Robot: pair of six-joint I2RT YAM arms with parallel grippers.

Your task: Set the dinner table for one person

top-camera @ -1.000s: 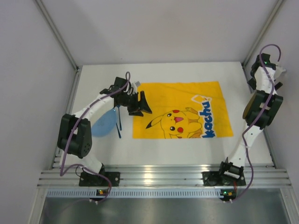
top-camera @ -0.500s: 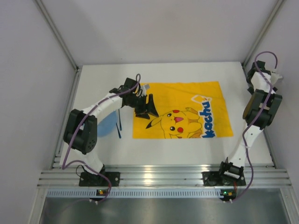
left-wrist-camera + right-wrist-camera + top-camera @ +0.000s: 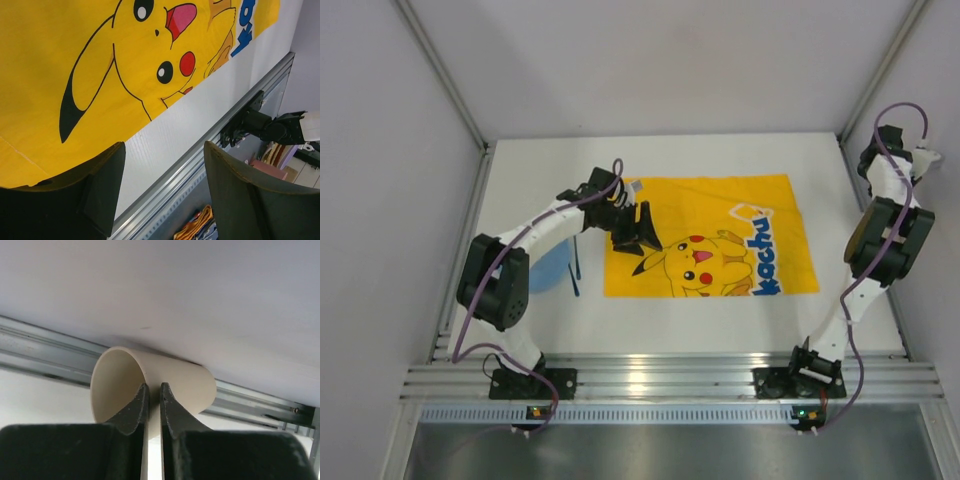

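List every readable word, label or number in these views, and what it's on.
"kachu": blue letters on the yellow mat, top view.
Left wrist view: the same blue letters, cut off at the frame edge, unreadable.
No text seen on the cream cup.

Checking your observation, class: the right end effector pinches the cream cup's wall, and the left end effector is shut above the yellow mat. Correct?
No. The left end effector is open, jaws apart above the yellow mat, as the left wrist view shows. The right end effector does pinch the wall of the cream cup.
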